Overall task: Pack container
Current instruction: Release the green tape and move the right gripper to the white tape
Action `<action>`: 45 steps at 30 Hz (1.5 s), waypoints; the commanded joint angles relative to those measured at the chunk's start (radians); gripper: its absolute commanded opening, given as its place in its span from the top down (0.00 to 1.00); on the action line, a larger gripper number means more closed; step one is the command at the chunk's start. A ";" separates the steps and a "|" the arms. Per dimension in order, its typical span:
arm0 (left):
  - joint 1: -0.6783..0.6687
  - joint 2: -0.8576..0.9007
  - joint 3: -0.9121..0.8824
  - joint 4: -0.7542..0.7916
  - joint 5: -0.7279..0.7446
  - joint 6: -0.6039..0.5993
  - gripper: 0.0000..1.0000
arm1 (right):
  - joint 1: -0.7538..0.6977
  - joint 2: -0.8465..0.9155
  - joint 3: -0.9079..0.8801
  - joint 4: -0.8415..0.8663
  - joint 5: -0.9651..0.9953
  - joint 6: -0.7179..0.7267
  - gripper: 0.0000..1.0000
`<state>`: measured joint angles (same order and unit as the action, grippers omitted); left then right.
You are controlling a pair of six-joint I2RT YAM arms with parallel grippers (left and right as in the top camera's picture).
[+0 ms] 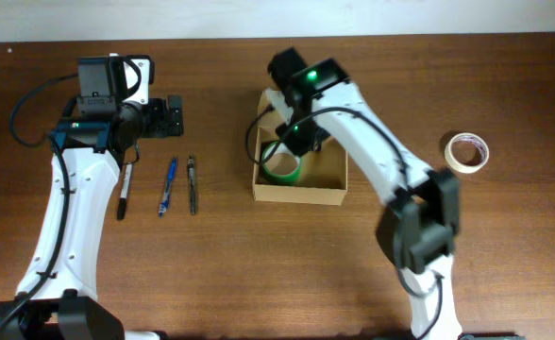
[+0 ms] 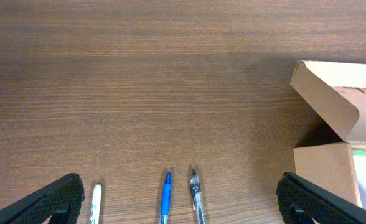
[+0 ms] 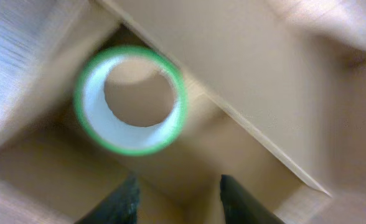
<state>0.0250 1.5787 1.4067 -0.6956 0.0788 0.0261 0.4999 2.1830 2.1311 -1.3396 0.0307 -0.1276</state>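
Observation:
The container (image 1: 299, 195) is a tan cardboard box standing open at the table's middle, its flap lid (image 2: 325, 98) raised. A green-rimmed tape roll (image 1: 282, 170) lies inside it at the left. My right gripper (image 1: 303, 138) hangs over the box interior. In the right wrist view its jaws (image 3: 177, 200) stand apart with nothing between them, and the green roll (image 3: 131, 99) lies free on the box floor just beyond the fingertips. My left gripper (image 1: 171, 115) is wide open above bare wood to the left of the box, holding nothing.
Three pens lie side by side left of the box: a white marker (image 1: 124, 190), a blue pen (image 1: 168, 185) and a grey pen (image 1: 192, 184). A beige tape roll (image 1: 468, 151) sits at the far right of the table.

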 commanded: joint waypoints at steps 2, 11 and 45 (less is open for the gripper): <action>0.004 0.000 0.019 -0.002 0.011 0.012 0.01 | -0.095 -0.341 0.078 -0.005 0.214 0.088 0.48; 0.004 0.000 0.019 -0.002 0.011 0.012 0.01 | -0.658 -0.405 0.042 -0.041 0.150 0.258 0.34; 0.004 0.000 0.019 -0.002 0.011 0.012 0.01 | -0.983 0.187 -0.205 0.167 -0.109 0.321 0.55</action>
<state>0.0250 1.5787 1.4067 -0.6964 0.0792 0.0261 -0.4877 2.3539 1.9549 -1.1854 -0.0734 0.1837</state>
